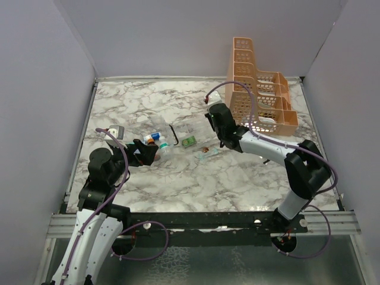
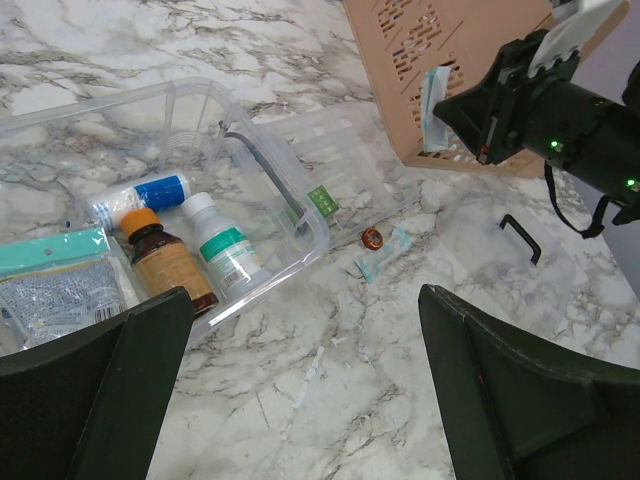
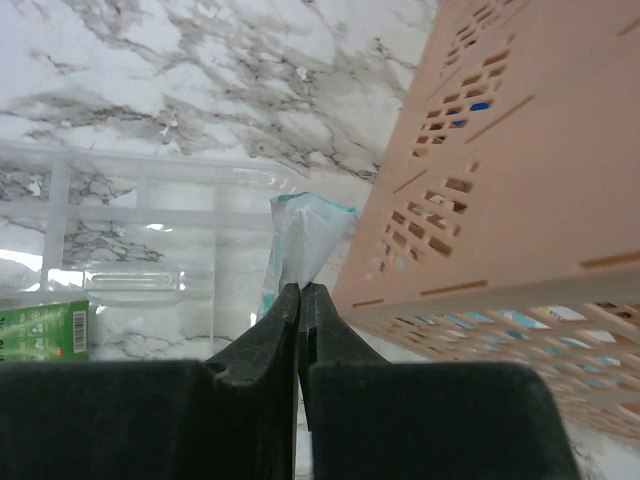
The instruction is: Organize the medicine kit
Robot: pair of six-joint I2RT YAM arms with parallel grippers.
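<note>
A clear plastic kit box (image 2: pixel 100 105) lies open at the table's middle (image 1: pixel 196 127). It holds a brown bottle (image 2: pixel 165 262), a white bottle (image 2: pixel 225 250), a blue-and-white roll (image 2: pixel 140 197), a teal gauze packet (image 2: pixel 55 280) and a small green box (image 2: pixel 321 200). My right gripper (image 3: pixel 301 292) is shut on a white-and-teal packet (image 3: pixel 305 235), held upright beside the orange basket (image 3: pixel 520 150); it is hidden in the top view (image 1: pixel 211 114). My left gripper (image 2: pixel 310 400) is open and empty over bare marble near the box's front (image 1: pixel 144 153).
The orange slotted basket (image 1: pixel 261 95) stands at the back right. A small clear packet with a brown round item (image 2: pixel 382 248) lies on the marble right of the box. A small black bracket (image 2: pixel 522 238) lies further right. Grey walls close in three sides.
</note>
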